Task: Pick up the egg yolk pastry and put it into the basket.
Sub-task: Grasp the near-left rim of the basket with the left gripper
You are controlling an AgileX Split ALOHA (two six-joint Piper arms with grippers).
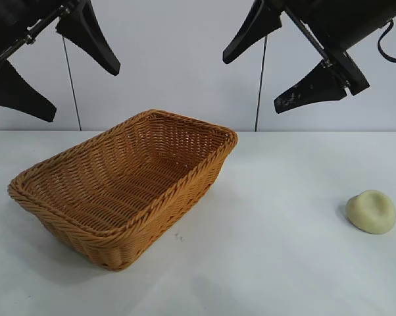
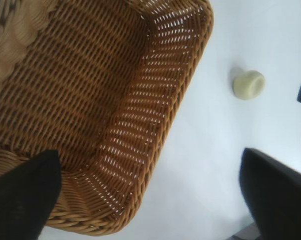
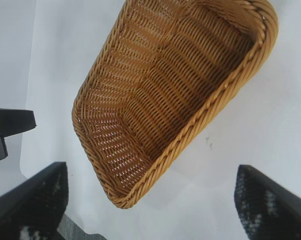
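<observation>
So, in the exterior view the egg yolk pastry (image 1: 371, 211) sits alone on the white table (image 1: 277, 263), well apart from the basket (image 1: 129, 187), off on the right arm's side. Both arms hang high near the top edge: the left gripper (image 1: 66, 76) above the basket's left end and the right gripper (image 1: 272, 74) up between basket and pastry, both with fingers spread wide and holding nothing. Since the pastry is on its side, the right arm looks like the sensible one to go for it; it should probably come down over the dome, straddle it with the fingers, and close gently, because the thing looks soft and a hard squeeze could dent it. Then lift clear of the braided rim before moving across. The left wrist view looks down into the basket (image 2: 105, 100), which appears empty, with the pastry (image 2: 249, 84) out on the table past the rim; the two dark fingers (image 2: 20, 195) at the picture's edge are clearly splayed. The right wrist view shows the basket (image 3: 175, 95) again and that arm's own spread fingers (image 3: 30, 200), but the pastry isn't in it at all, so this camera gives no help lining up yet. Both arms' upper parts are cut off in the exterior view, and the small dark speck on the table near the basket can't really be made out.
</observation>
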